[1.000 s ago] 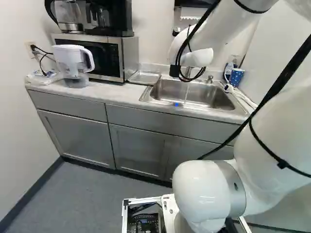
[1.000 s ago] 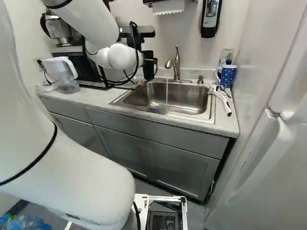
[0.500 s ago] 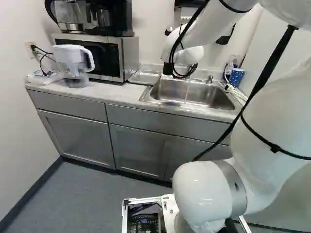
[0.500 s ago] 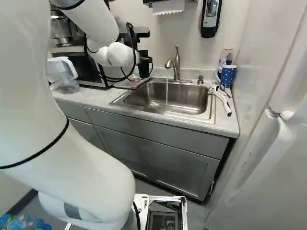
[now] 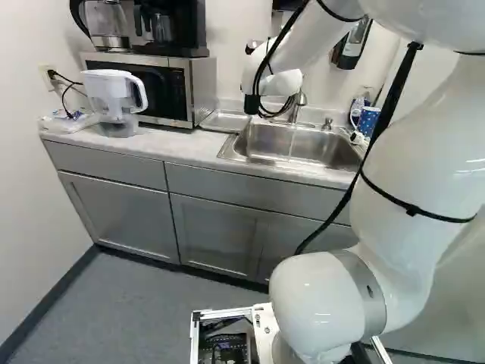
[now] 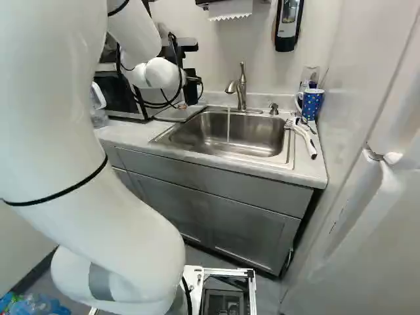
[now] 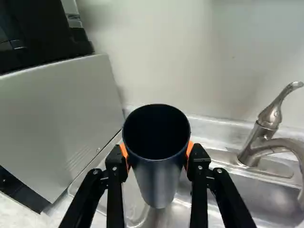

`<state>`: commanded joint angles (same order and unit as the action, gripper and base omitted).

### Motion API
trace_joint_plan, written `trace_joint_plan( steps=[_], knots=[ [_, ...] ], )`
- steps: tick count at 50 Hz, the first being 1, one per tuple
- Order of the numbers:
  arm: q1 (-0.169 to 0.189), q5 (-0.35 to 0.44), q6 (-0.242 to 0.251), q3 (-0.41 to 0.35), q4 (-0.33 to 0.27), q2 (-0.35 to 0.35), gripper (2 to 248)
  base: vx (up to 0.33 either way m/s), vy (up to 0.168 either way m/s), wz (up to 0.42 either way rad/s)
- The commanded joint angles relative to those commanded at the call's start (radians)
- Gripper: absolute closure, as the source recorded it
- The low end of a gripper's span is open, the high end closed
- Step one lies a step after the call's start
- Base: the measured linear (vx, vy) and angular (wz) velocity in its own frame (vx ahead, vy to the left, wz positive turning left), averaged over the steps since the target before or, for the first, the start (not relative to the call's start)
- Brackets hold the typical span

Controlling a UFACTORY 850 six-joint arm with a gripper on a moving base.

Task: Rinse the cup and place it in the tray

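Along the wall, the grey kitchen counter (image 5: 178,148) is laid out just as before, with the sink (image 5: 333,155), the tray (image 5: 226,120) beside it and the microwave (image 5: 201,91) close to the tray. What has been changed is the arm (image 5: 394,205) — in the left base view its wrist end has been shifted to the left along the sink, towards the tray. No shift of the base is seen. The dark cup (image 7: 159,190) is gripped by the hand (image 6: 190,82), pressed from two sides by the orange pads (image 7: 189,153), its mouth turned up towards the wrist camera. In that view it is held above where the tray and sink meet. Water is still being run from the faucet (image 6: 242,88) into the sink — away from the cup.
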<state>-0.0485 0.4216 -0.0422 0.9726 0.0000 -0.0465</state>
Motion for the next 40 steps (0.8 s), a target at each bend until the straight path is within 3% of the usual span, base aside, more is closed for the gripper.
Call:
trace_joint_plan(
  steps=[40],
  knots=[
    [-0.076, 0.034, 0.000, 0.192, 0.000, -0.188, 125, 0.000, 0.000, 0.000]
  ],
)
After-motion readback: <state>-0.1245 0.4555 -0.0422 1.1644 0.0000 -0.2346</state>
